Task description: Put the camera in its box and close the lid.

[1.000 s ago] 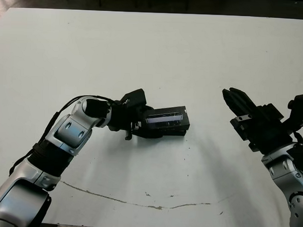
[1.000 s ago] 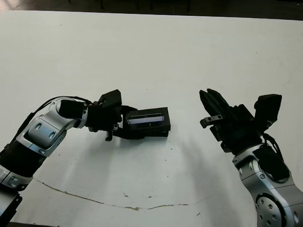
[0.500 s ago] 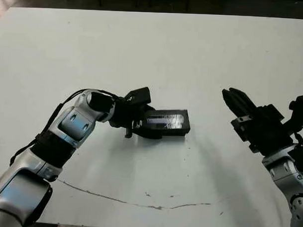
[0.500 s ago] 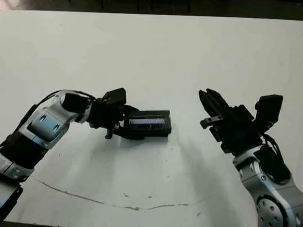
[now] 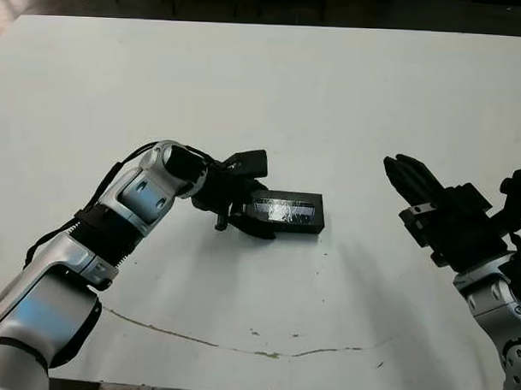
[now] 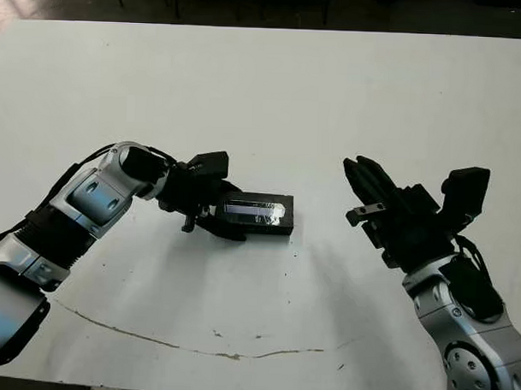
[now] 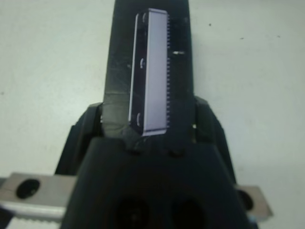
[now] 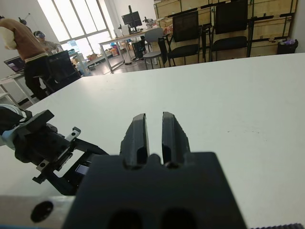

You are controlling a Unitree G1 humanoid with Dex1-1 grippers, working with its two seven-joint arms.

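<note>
Past my white table [image 8: 248, 90] I saw an open office: black chairs [image 8: 224, 26] at long desks [image 8: 128, 40], a monitor [image 8: 129, 18], big windows [image 8: 76, 16], a person [image 8: 28, 52] standing at a laptop [image 8: 12, 62].

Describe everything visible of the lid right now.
The lid is a flat black rectangular slab with a narrow pale, slightly glossy strip along its middle. It lies level near the middle of the white table, long side running left to right. The left hand grips its left end, one finger on each long side. What lies beneath it cannot be seen. The right hand is well apart from it.
</note>
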